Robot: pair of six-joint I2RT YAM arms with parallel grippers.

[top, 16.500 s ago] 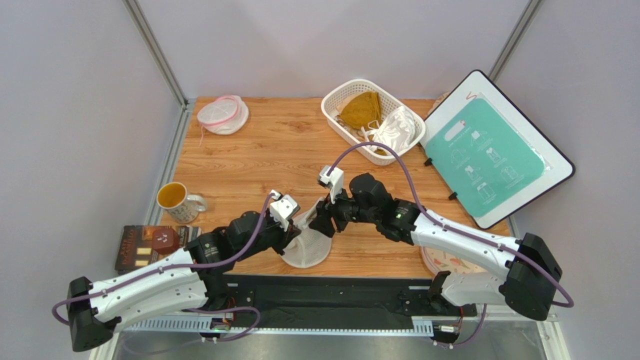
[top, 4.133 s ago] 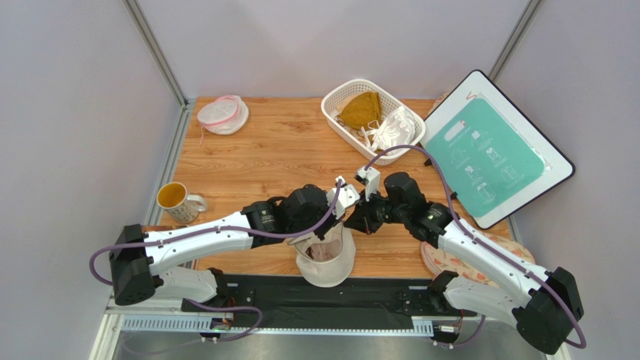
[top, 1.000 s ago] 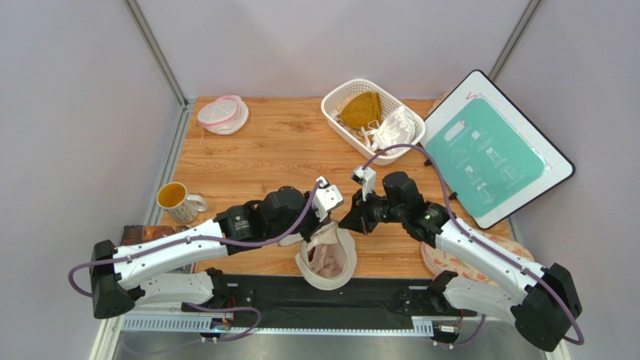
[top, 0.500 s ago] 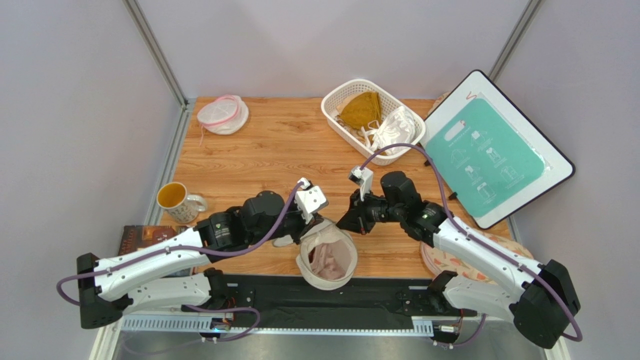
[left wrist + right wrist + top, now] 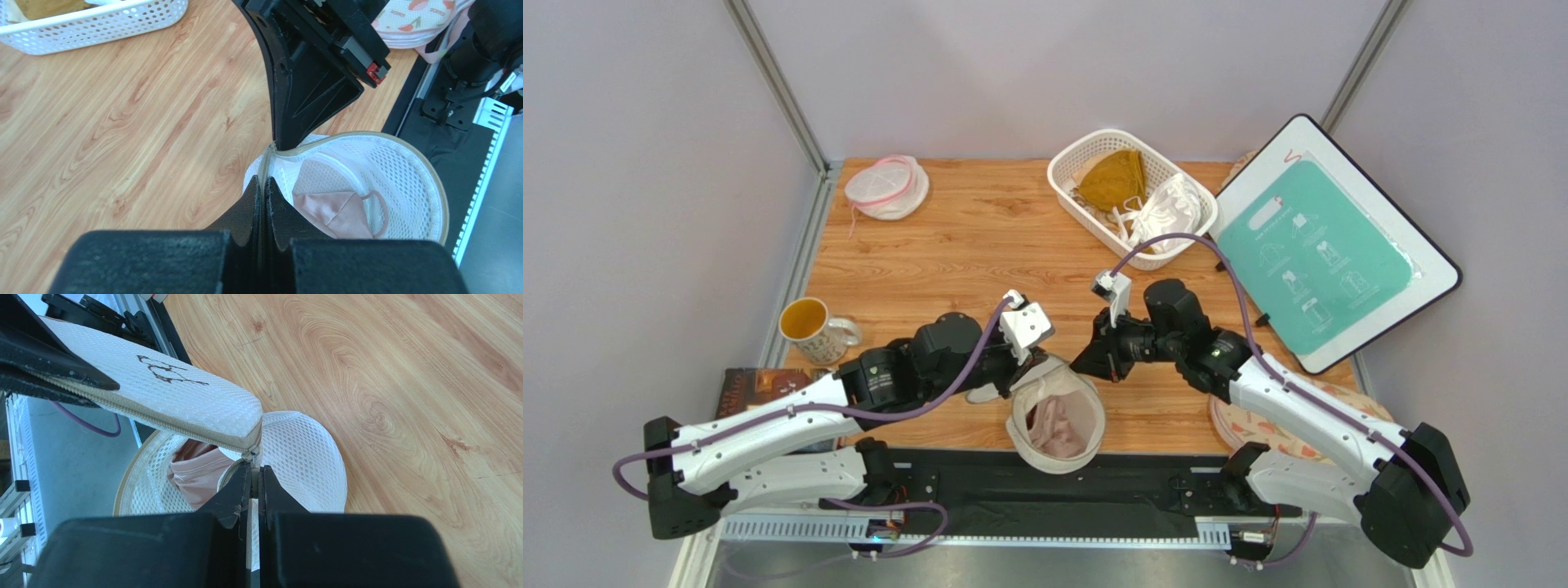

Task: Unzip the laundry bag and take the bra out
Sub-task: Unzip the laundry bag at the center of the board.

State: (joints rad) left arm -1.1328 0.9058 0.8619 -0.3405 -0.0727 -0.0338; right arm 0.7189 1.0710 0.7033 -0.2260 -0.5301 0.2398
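The laundry bag (image 5: 1071, 451), a whitish mesh drum with a tan zip rim, stands at the table's near edge with its top unzipped. Its lid flap (image 5: 166, 392) is lifted off the body (image 5: 307, 453). Inside lies the pale pink bra (image 5: 1053, 419), which also shows in the left wrist view (image 5: 334, 211) and the right wrist view (image 5: 193, 478). My left gripper (image 5: 265, 184) is shut on the bag's tan rim at the left of the opening. My right gripper (image 5: 250, 468) is shut on the zip end at the flap's corner, facing the left one closely.
A white basket (image 5: 1075, 184) at the back holds a mustard bra (image 5: 1112, 178) and a white bra (image 5: 1167, 211). A flat pouch with a pink rim (image 5: 886, 186) lies back left. A mug (image 5: 808, 325) and a book (image 5: 768, 398) sit left, and a teal board (image 5: 1326, 245) leans right.
My left arm has drawn back to the left with the bag's rim, pulling the opening wider so more of the bra shows. The right gripper has shifted slightly left.
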